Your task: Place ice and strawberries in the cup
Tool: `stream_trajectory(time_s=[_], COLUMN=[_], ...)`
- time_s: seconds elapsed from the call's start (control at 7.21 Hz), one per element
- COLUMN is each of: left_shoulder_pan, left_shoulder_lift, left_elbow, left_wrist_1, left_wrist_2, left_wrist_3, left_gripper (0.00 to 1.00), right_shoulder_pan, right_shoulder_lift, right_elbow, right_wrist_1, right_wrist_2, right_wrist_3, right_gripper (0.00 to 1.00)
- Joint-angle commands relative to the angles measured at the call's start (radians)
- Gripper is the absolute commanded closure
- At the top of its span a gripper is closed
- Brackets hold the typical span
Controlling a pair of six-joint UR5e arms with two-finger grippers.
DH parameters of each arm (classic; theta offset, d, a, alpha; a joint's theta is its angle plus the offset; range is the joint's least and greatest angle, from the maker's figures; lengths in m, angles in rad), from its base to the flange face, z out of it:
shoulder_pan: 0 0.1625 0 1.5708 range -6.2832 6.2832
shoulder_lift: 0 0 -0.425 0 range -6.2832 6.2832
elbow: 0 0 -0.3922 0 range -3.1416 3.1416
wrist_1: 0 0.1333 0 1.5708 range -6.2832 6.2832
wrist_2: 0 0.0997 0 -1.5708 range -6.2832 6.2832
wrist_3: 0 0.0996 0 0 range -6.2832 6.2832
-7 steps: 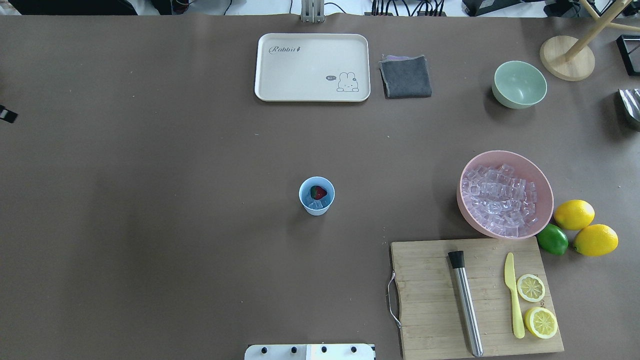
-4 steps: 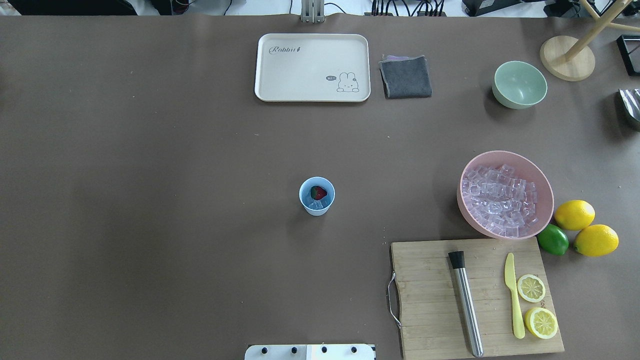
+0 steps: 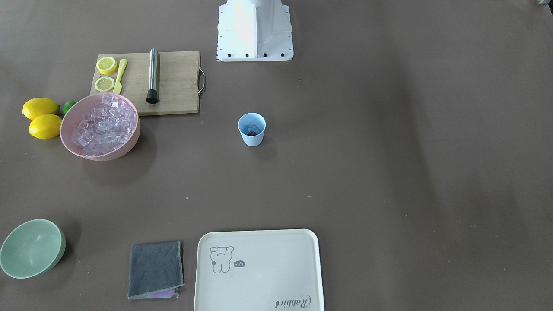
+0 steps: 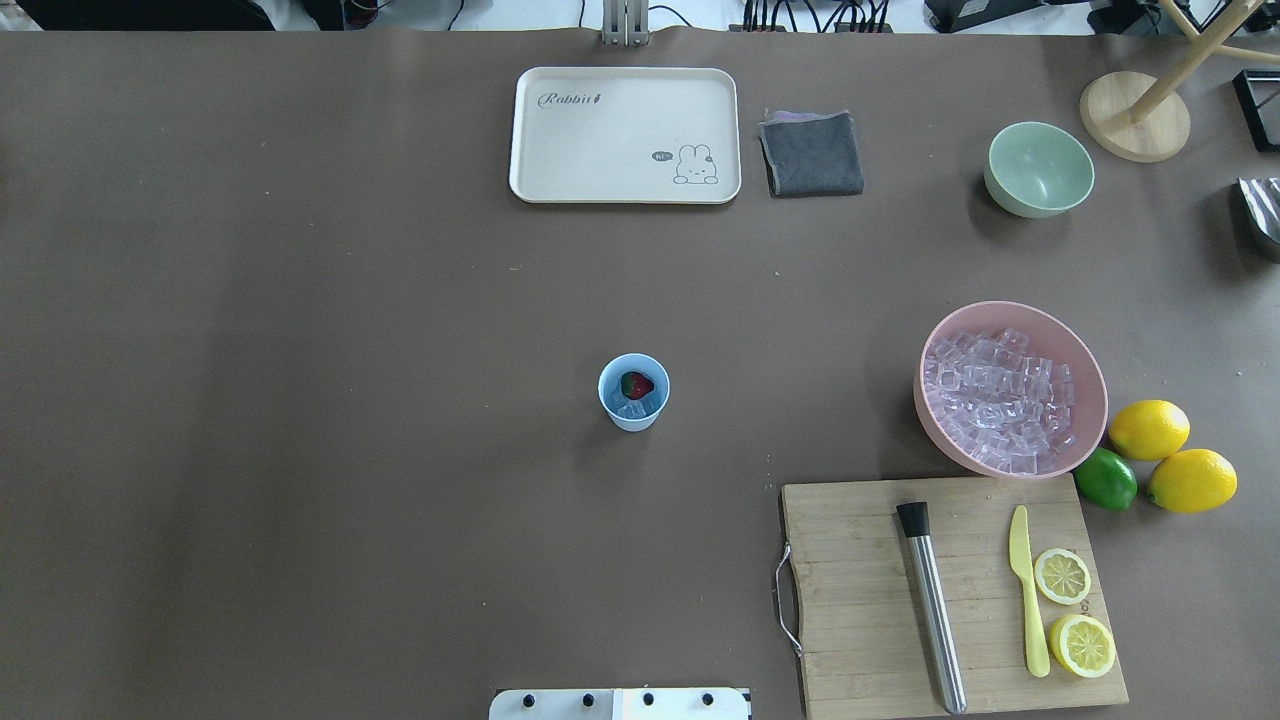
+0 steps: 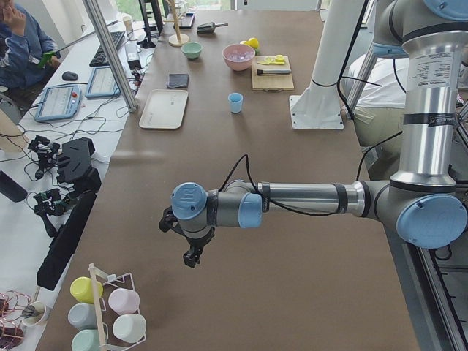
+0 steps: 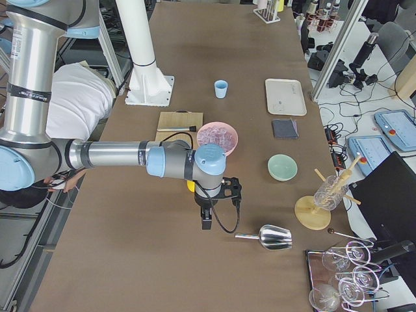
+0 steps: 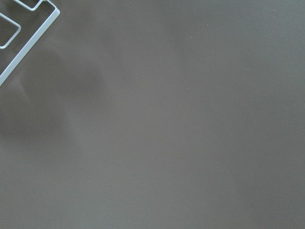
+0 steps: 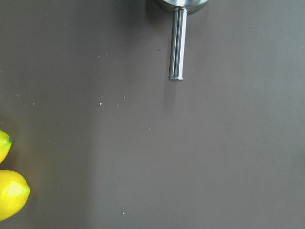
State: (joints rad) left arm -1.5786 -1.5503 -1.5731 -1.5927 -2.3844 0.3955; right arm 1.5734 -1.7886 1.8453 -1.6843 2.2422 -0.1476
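Tabletop (image 4: pixel 300 400); arms (image 5: pixel 300 197) level, end effectors (image 5: pixel 191 257) downturned

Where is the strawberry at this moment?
The strawberry lies inside the light-blue cup with ice cubes, near the centre of the overhead view, left of the pink bowl.

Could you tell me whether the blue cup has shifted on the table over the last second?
No. In the overhead view the cup keeps the same spot, in line with the rabbit tray and left of the pink bowl.
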Motion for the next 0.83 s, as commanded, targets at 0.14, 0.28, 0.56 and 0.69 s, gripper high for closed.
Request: stream_trajectory(time_s=[0.14, 0.28, 0.56, 0.69], left_shoulder_pan=[-0.004, -0.006, -0.014, -0.015], left_shoulder_lift=[0.010, 0.010, 0.010, 0.010], left_elbow=[0.015, 0.013, 0.024, 0.027], left_wrist_1=[0.002, 0.003, 0.003, 0.002], left_wrist_2=[0.001, 0.001, 0.001, 0.001], left_wrist_3=[-0.001, -0.001, -0.001, 0.000], left_gripper=[0.02, 0.02, 0.02, 0.02], right_shoulder_pan=[-0.001, -0.001, -0.001, -0.001], right_shoulder_lift=[0.000, 0.000, -0.002, -0.002], right_elbow=[0.000, 0.000, -0.006, -0.011], right_wrist_1=[0.000, 0.000, -0.002, -0.002], right_wrist_2=[0.002, 0.002, 0.005, 0.011], right_wrist_3=[-0.006, -0.006, -0.006, -0.004], right_gripper=[0.00, 0.00, 0.00, 0.00])
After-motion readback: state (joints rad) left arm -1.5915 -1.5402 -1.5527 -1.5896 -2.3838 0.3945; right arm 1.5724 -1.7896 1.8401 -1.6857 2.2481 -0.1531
